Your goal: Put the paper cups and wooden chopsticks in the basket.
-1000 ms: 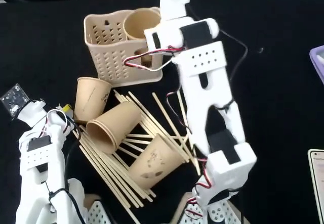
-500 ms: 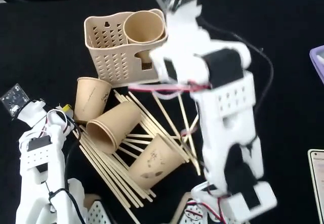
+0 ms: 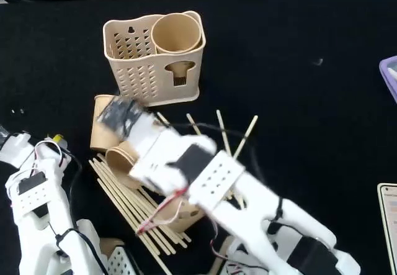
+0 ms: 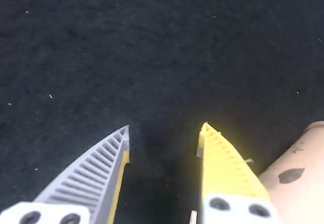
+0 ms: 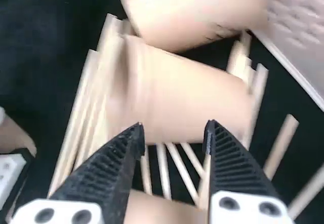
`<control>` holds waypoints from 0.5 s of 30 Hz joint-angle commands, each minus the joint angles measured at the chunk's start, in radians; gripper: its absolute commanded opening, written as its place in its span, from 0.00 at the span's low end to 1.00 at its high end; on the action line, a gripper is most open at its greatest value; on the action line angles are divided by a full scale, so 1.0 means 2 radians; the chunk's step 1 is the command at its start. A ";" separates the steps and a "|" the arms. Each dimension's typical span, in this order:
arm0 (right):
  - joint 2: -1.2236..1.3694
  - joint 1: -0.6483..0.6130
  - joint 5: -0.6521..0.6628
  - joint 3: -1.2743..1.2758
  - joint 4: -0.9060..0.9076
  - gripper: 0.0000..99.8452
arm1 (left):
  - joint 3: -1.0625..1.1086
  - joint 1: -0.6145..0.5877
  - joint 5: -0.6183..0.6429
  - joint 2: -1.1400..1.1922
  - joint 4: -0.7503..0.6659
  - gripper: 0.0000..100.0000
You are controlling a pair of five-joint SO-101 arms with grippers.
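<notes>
The beige basket (image 3: 149, 70) stands at the back of the black table with one paper cup (image 3: 177, 31) upright inside it. In front of it lies a heap of wooden chopsticks (image 3: 127, 203) with three paper cups on their sides, one (image 3: 101, 126) nearest the basket. My right arm (image 3: 205, 169) stretches low across this heap. Its gripper (image 5: 174, 126) is open just above the middle lying cup (image 5: 187, 102), with another cup (image 5: 197, 11) and chopsticks (image 5: 81, 123) around it. My left gripper (image 4: 165, 127) is open over bare table, a cup (image 4: 298, 178) beside it.
My left arm (image 3: 34, 191) stands at the table's front left corner. A purple object (image 3: 389, 73) sits at the right edge and a white card (image 3: 388, 210) lies below it. The right half of the black table has free room.
My right arm swung away from the basket, leaving the cup inside, and dropped down and left over the heap. My left arm shifted slightly to the left.
</notes>
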 commanded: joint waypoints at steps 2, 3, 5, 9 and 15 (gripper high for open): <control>-0.004 -0.025 0.001 0.008 -0.051 0.20 | -0.018 -0.006 0.024 -0.011 -0.008 0.22; -0.003 -0.025 0.001 0.008 -0.051 0.20 | -0.018 -0.006 0.024 -0.011 -0.008 0.22; -0.002 -0.026 -0.005 0.008 -0.054 0.20 | -0.018 -0.006 0.024 -0.011 -0.008 0.22; 0.002 -0.025 -0.041 0.013 -0.058 0.25 | -0.018 -0.006 0.024 -0.011 -0.008 0.22; 0.002 0.007 -0.048 0.053 -0.090 0.30 | -0.017 -0.006 0.023 -0.011 -0.008 0.22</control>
